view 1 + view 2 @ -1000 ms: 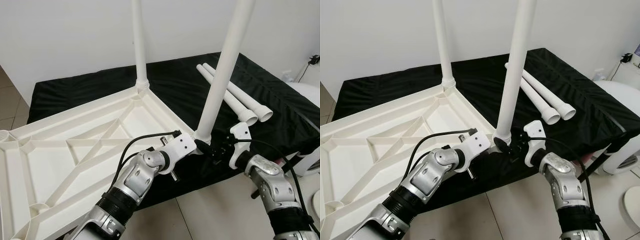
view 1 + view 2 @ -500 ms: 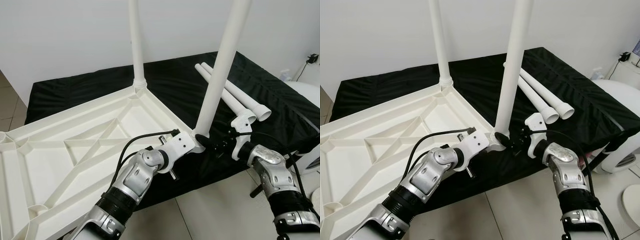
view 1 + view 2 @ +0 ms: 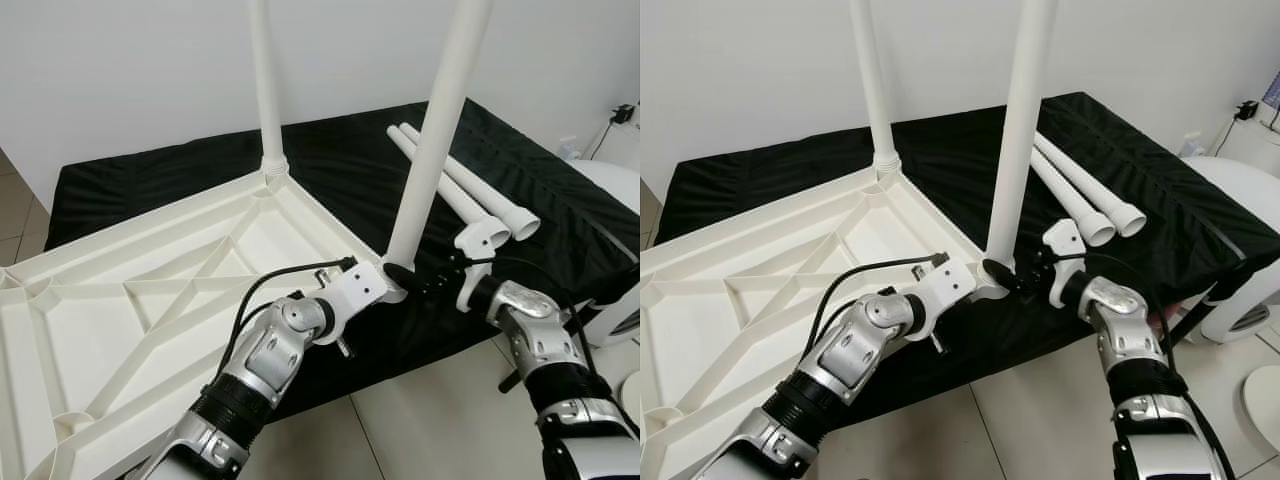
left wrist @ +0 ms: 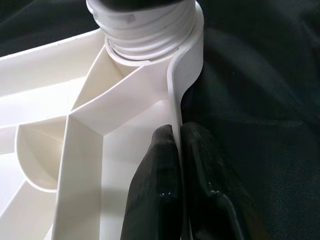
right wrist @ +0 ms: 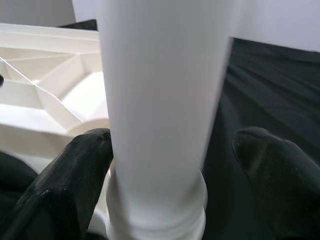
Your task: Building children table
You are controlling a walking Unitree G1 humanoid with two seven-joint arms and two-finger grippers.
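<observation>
The white tabletop (image 3: 150,290) lies upside down on the black-covered platform (image 3: 540,190), ribs up. One leg (image 3: 265,90) stands in the far corner socket at about 12 o'clock. A second leg (image 3: 432,140) stands in the near corner socket (image 4: 145,30) at about 3 o'clock. Two spare legs (image 3: 465,185) lie side by side on the cloth beyond it, at about 2 o'clock.

The left gripper (image 4: 181,165) is closed on the tabletop's rim just beside that socket, one finger on each face of the thin wall. The right gripper (image 5: 170,165) sits at the second leg's base; its fingers (image 5: 75,165) are spread either side of the tube. One touches it. The other stands clear, so nothing is clamped.

Change noted over the last second: the right wrist has rolled and drawn slightly back from the leg, and the leg now stands nearer upright than a second ago. My reading is that the second leg is seated or close to it. Two sockets remain unfilled.
</observation>
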